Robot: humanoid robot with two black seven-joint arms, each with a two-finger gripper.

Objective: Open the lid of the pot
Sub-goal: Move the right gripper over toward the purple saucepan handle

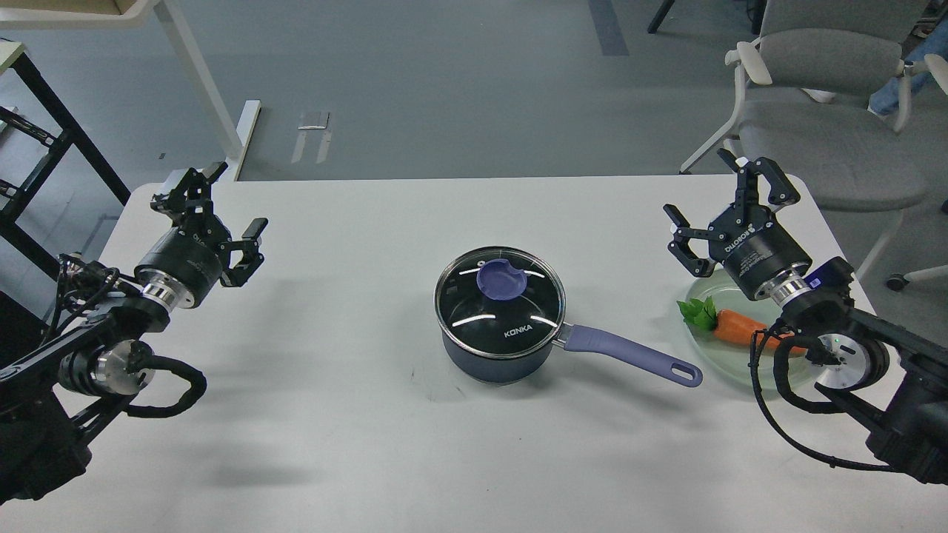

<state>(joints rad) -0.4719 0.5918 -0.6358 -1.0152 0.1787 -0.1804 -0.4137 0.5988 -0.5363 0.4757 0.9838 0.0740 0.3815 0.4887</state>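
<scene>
The small dark navy saucepan (498, 348) sits mid-table with the round clear glass lid with metal rim (500, 291) seated flat on it, flat lavender-blue knob (502, 279) centred, nothing lifted yet. Your left gripper (222, 211) and right gripper (722, 200) both hang well apart from the pot on either side, jaws spread wide and empty. Main risk, as I judge it: that knob is low and flat, so a shallow or off-centre pinch could slip off and drop the lid back onto the rim, or cock it so it slides off sideways. The pan looks light, so a lid that sticks or a sideways pull could drag or spin the whole thing; the long lavender-blue handle (629, 355) points toward your right side and its end lies near the pale green glass plate (729, 370) holding an orange toy carrot with green leaves (729, 326) (right arm sits over that plate, so a sweep inward may clip it). Glass lid, so set-down needs care. Surface is a smooth white table (355, 414), likely slippery. Room: grey floor, a grey padded office chair (829, 126) behind the right corner, white desk legs (200, 81) and a black frame (44, 133) at the back left.
</scene>
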